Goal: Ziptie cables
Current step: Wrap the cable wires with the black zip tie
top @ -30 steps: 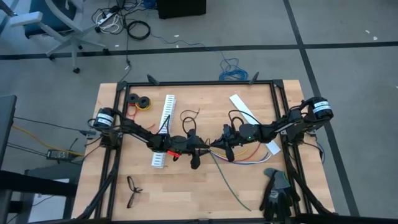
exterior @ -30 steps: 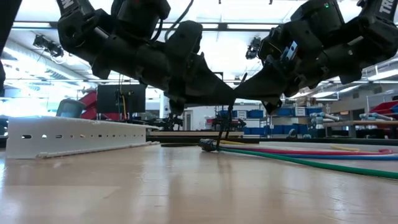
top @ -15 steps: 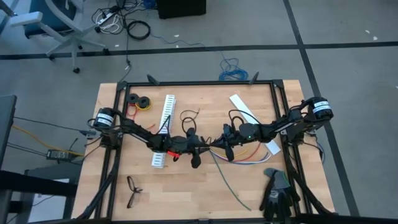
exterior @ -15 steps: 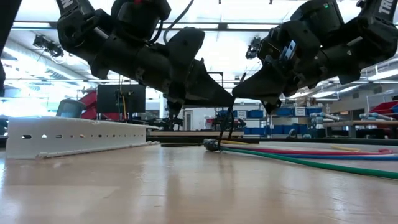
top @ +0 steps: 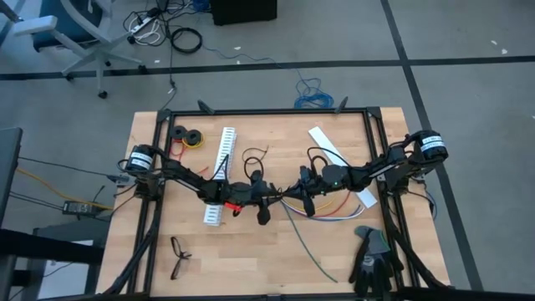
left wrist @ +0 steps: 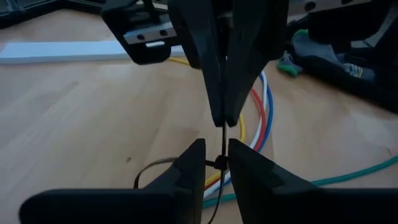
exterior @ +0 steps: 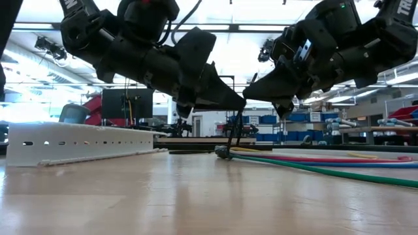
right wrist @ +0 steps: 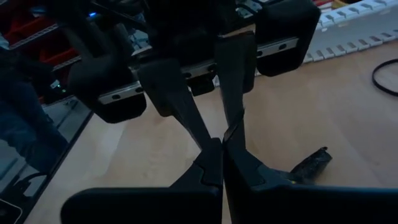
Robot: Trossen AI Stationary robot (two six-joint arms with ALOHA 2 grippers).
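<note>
The cables [top: 334,211] are yellow, red, blue and white wires curving on the table right of centre, with a long green cable [top: 305,247] running toward the near edge. Their gathered end [exterior: 224,153] rests on the wood. A thin black ziptie [exterior: 234,134] rises from that end to the two grippers, which meet tip to tip above the middle of the table. My left gripper [left wrist: 217,163] is still slightly open and my right gripper [right wrist: 222,146] is shut on the ziptie. My left gripper is closing around the ziptie, well above the wire bundle, between its two fingers, coming in slanting from the table's left. The strip stands upright between the fingers. My right gripper pinches the ziptie's tail [left wrist: 223,132] just above that, between its shut fingertips [left wrist: 214,93], slanting down from the table's right. The strip runs straight between the two grippers.
A white slotted strip [top: 221,171] lies left of centre, a flat white strip [top: 338,163] right of centre. Black and yellow tape rolls [top: 185,136] sit at the far left, eyeglasses [top: 178,255] near left, black gloves [top: 372,259] near right, a black wire loop [top: 255,156] behind the grippers.
My left gripper has closed further and my right gripper has stayed shut on the ziptie at the table's middle. My left wrist has turned slightly, and the cables' gathered end has crept a little toward the table's right.
</note>
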